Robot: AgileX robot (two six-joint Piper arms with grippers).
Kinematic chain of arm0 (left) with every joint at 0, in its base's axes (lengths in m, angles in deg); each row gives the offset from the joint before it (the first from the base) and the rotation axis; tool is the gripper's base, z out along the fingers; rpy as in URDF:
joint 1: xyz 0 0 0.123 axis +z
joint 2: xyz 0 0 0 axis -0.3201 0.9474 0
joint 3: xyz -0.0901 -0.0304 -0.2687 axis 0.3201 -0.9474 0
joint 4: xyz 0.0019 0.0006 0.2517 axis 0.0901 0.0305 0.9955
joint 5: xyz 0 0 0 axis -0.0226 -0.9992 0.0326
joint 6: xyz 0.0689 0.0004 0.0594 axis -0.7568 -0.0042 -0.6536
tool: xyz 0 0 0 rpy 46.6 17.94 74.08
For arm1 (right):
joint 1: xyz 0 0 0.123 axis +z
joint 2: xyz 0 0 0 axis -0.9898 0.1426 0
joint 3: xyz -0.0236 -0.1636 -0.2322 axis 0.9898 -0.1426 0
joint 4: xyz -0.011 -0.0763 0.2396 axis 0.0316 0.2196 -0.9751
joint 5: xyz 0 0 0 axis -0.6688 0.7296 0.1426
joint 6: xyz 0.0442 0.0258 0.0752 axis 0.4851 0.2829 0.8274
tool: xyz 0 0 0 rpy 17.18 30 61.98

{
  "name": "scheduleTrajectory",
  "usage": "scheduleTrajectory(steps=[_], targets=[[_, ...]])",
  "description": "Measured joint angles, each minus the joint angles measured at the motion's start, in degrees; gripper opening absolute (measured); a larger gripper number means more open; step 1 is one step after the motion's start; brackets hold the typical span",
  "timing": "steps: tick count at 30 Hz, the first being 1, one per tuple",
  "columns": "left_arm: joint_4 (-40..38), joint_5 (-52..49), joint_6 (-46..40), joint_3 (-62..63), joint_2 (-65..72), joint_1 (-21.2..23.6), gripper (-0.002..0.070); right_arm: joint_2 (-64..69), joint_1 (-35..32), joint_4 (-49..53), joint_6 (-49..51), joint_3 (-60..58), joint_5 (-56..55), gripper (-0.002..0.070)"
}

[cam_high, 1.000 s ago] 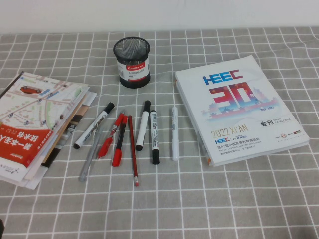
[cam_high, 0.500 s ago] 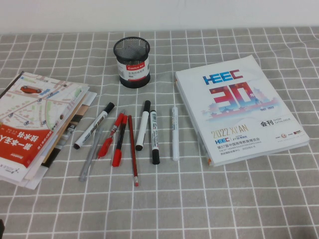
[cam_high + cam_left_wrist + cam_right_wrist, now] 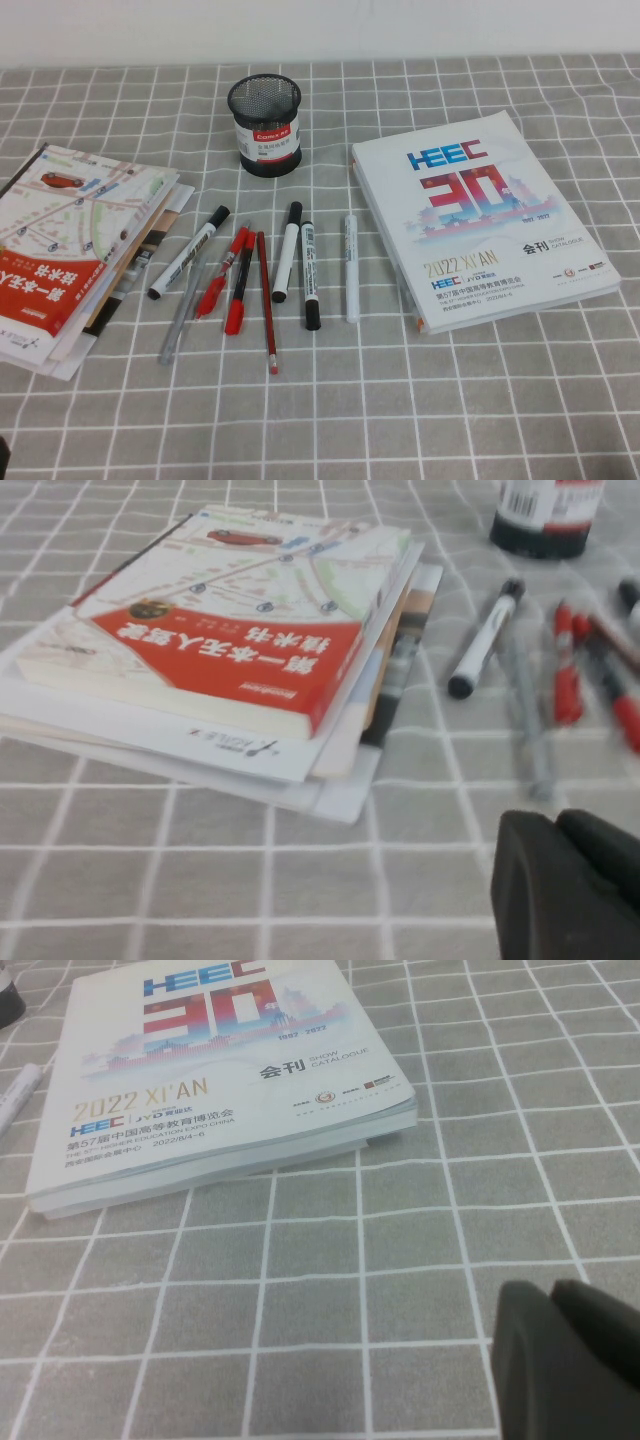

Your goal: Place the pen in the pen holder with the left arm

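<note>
Grey desk cloth (image 3: 420, 400) w/ white grid, pale wall at far edge.

Left end effector (image 3: 565, 885): seen only in left wrist view, black, jaws pressed together, holding nothing, low over bare cloth at near-left of desk, well short of the markers. Right end effector (image 3: 570, 1355): seen only in right wrist view, over bare cloth near side of catalogue; jaws closed, holding nothing.

Pen (image 3: 188, 253): thick white marker, black cap, lying flat on cloth, leftmost of the pen group, tilted w/ cap end away from robot, just beside the book stack. Also visible in left wrist view (image 3: 485, 640). Untouched.

Rest of group to its right: grey pen (image 3: 180, 315), red pens (image 3: 232, 280), red pencil (image 3: 266, 300), two more black-capped white markers (image 3: 287, 252), slim white pen (image 3: 351, 268).

Pen holder (image 3: 264, 125): black mesh cup, upright, far centre, apart from pens.

Book stack (image 3: 60, 250) w/ red/white cover at left. White HEEC catalogue (image 3: 480, 215) at right.
</note>
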Motion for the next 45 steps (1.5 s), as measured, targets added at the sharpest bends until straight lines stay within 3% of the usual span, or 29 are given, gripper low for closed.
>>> scheduleTrajectory(steps=[9,19,27,38,45], targets=[[-19.94,10.58,8.2,0.0,0.0,0.0,0.0,0.0,0.0,0.0,0.0,0.0,0.0,-0.0015],[-23.53,15.47,8.84,0.0,0.0,0.0,0.0,0.0,0.0,0.0,0.0,0.0,0.0,-0.0015],[-23.72,1.19,5.52,10.65,9.77,0.0,0.0,0.0,0.0,0.0,0.0,0.0,0.0,-0.0015],[-23.23,-18.66,-7.66,33.48,42.71,0.0,0.0,0.0,0.0,0.0,0.0,0.0,0.0,-0.0015],[-21.08,-24.03,-13.19,45.92,62.93,0.0,0.0,0.0,0.0,0.0,0.0,0.0,0.0,-0.0015]])
